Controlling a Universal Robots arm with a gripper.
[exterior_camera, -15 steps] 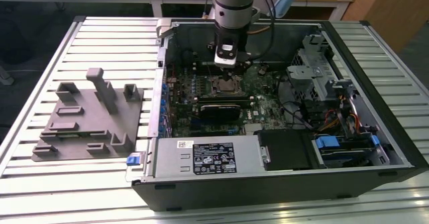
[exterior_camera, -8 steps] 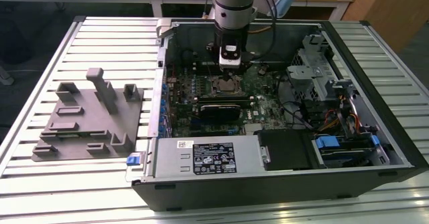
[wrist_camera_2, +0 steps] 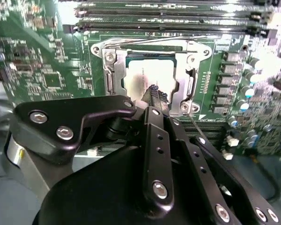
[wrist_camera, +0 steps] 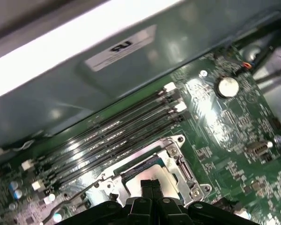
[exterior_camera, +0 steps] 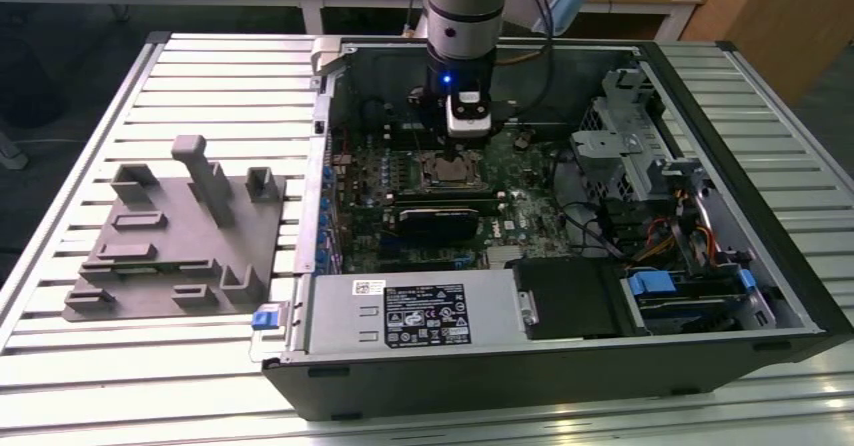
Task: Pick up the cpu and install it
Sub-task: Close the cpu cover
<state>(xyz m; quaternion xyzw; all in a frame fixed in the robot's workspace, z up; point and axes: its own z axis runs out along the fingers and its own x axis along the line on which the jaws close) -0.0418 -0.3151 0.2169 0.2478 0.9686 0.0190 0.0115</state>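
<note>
The small, flat, square cpu (wrist_camera_2: pixel 149 75) with its pale silver metal top lies flat inside the silver metal socket frame (wrist_camera_2: pixel 110 70) on the green motherboard (wrist_camera_2: pixel 37 61), so seating it looks like the step in hand. The black gripper (wrist_camera_2: pixel 153 90) stands right over it, jaws clenched together on nothing (contact with the chip I cannot tell). In the exterior view a grey moulded fixture (exterior_camera: pixel 174 236) lies at nine o'clock of the socket. Any further move calls for a light, square touch.

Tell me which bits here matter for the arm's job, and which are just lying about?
In the job: cpu, socket, end effector.
Lying about: grey fixture, memory slots, power supply.
</note>
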